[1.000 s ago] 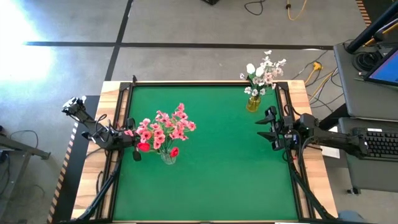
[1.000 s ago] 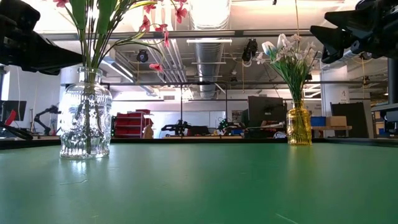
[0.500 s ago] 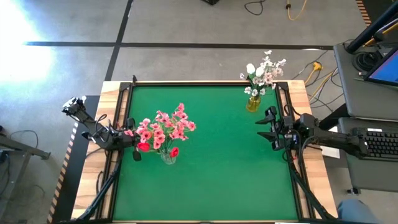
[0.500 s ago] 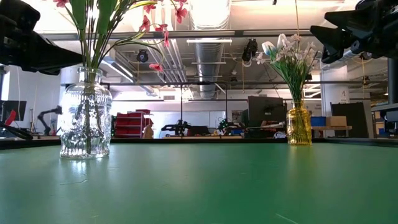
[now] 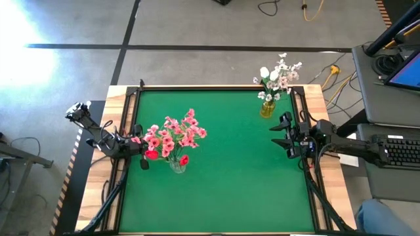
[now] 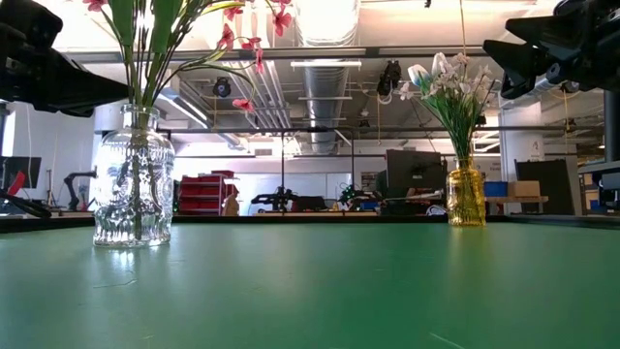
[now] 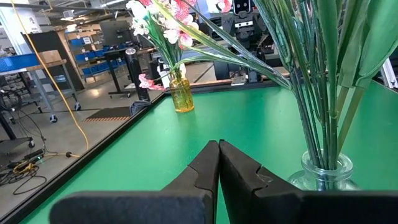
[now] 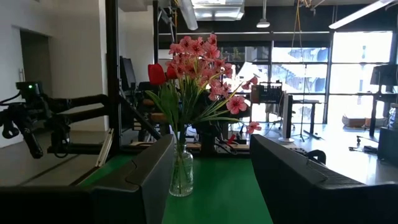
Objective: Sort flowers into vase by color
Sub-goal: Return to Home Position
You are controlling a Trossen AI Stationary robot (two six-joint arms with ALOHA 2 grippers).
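Left gripper (image 7: 218, 146), pressed together, beside pink flowers (image 5: 174, 136) in clear vase (image 5: 177, 165); right gripper (image 5: 274, 136), spread apart, near yellow vase (image 5: 266, 109).

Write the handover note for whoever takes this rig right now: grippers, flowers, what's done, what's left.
Left gripper: shut, holding nothing, at the left edge of the table, beside the clear vase.
Right gripper: open, holding nothing, at the right edge, apart from the yellow vase.
Flowers: the pink and red flowers stand in the clear vase. The white flowers stand in the yellow vase at the far right corner.
Done: every flower in view stands in a vase, grouped by colour.
Left: no sorting that I can see; probably just confirm both arms are parked.
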